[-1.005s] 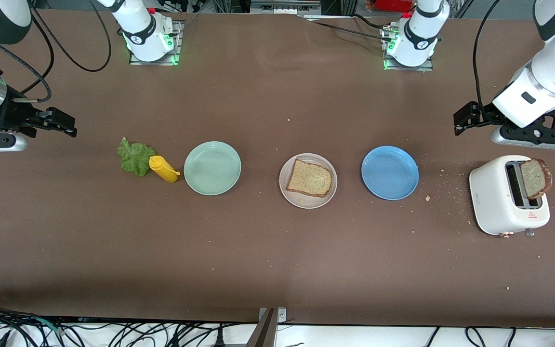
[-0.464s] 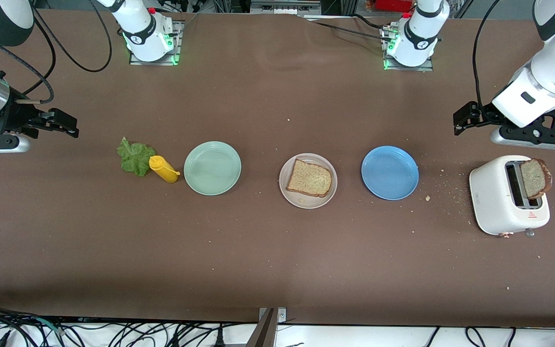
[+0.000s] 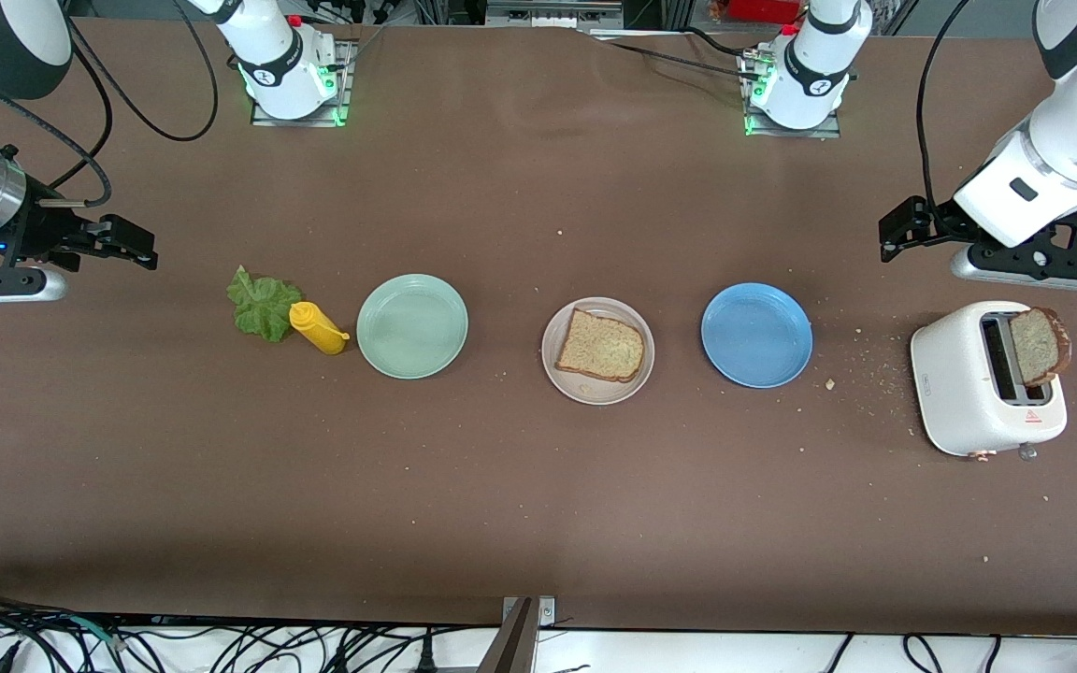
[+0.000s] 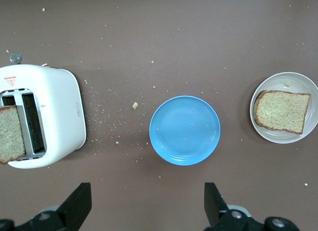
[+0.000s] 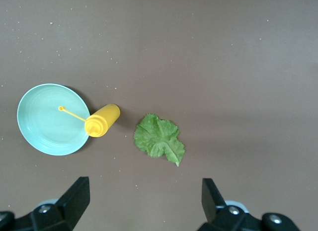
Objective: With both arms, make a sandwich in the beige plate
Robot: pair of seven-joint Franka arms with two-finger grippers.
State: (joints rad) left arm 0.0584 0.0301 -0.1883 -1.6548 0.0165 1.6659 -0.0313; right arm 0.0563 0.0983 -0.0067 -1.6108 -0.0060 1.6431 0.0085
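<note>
Spanning crumb-strewn brown table (image 3: 520,486): left gripper (image 4: 146,203), right gripper (image 5: 144,198) both spread wide, empty, aloft.

White arms (image 3: 1053,159), black hands

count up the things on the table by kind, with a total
Plates: 3 — round mint-green plate, round pale beige plate, round blue plate
Bread slices: 2 — speckled tan slice on the beige plate, slice standing in the toaster slot
Toasters: 1 — white toaster
Lettuce leaves: 1 — ruffled green leaf
Squeeze bottles: 1 — yellow bottle, lying down
Total: 8
</note>
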